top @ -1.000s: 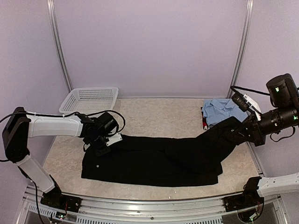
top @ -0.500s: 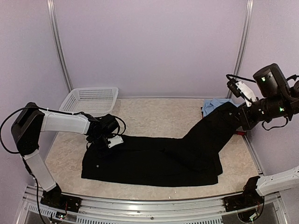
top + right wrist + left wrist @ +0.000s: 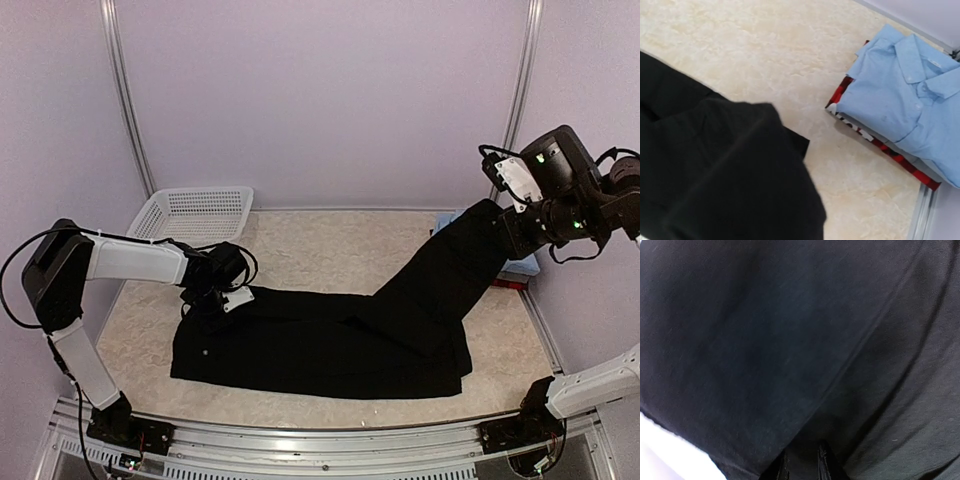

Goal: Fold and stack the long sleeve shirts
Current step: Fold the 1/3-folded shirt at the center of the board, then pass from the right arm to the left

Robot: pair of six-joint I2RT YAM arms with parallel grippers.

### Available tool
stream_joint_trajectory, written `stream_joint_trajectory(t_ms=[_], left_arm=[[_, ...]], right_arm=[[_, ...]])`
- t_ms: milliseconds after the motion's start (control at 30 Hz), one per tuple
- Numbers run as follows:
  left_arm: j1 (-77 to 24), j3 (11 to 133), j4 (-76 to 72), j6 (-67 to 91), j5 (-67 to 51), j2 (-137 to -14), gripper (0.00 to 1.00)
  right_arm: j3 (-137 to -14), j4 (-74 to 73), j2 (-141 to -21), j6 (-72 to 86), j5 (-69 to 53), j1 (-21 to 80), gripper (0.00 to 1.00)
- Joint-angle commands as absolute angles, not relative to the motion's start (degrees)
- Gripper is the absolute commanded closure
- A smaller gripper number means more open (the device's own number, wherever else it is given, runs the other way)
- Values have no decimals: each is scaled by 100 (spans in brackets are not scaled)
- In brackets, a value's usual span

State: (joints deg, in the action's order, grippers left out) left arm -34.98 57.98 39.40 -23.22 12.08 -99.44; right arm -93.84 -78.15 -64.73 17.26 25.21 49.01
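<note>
1. At the right gripper: clamped fully shut on one end of the black shirt, high off the table. Cloth hanging from it in a taut band, sloping down and away to its left. Probably raised like this so that the held part can be carried over the body of the garment as a fold.
2. At the left gripper: set low on the far-left edge of the same shirt. Most likely an anchor, so that a pull from the other side stretches the fabric instead of dragging it.
3. From the left wrist camera, just two dark fingertips close together against black fabric. Pinching or only pressing: impossible to tell.
4. Rest of the black shirt: flat on the table, spread rightward from the left gripper, below and to the left of the right one.
5. Below the right gripper and a little to its side: a folded light blue shirt lying on a red-and-black shirt. Separated from the hanging black edge by bare table. Evidently the stack awaiting the third garment.
6. Behind the left gripper, near but untouched: a white mesh basket.
7. Judged stage: folding of the black shirt under way, stacking not yet done. Possible trouble: raised cloth slipping free, or brushing the stack on the way across.
</note>
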Motion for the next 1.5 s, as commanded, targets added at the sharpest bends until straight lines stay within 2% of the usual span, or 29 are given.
stream_joint_trajectory(t_ms=[0, 433, 800, 1000, 1233, 1267, 1300, 1400, 1433, 1467], left_arm=[[-3462, 5678, 4029, -2155, 1715, -9858, 81], [-3625, 5614, 4300, -1960, 2004, -9348, 82], [-3880, 6242, 3753, -2004, 684, -8054, 82], [-4111, 6432, 2643, -1708, 433, -7596, 81], [-4294, 6330, 1237, -1361, -287, -7096, 74], [-4333, 6320, 1044, -1281, -363, -7061, 71], [-4370, 6327, 947, -1249, -448, -7014, 63], [-4530, 6237, 673, -1243, -750, -6905, 21], [-4569, 6161, 510, -1176, -834, -6879, 4], [-4592, 6082, 347, -1123, -952, -6846, 1]], right_arm=[[-9629, -7842, -6423, 1749, 2755, 4929, 100], [-9686, -7791, -6420, 1569, 2652, 4891, 100], [-9017, -6755, -6590, 93, 1782, 4893, 100], [-8558, -5568, -6654, -1315, 662, 4888, 100], [-8312, -5102, -7142, -2160, -1034, 4896, 100], [-8310, -5072, -7246, -2176, -1203, 4881, 100], [-8300, -5018, -7340, -2179, -1327, 4884, 100], [-8255, -4947, -7597, -2179, -1513, 4856, 100], [-8218, -4901, -7661, -2175, -1536, 4833, 100], [-8188, -4870, -7716, -2153, -1581, 4767, 100]])
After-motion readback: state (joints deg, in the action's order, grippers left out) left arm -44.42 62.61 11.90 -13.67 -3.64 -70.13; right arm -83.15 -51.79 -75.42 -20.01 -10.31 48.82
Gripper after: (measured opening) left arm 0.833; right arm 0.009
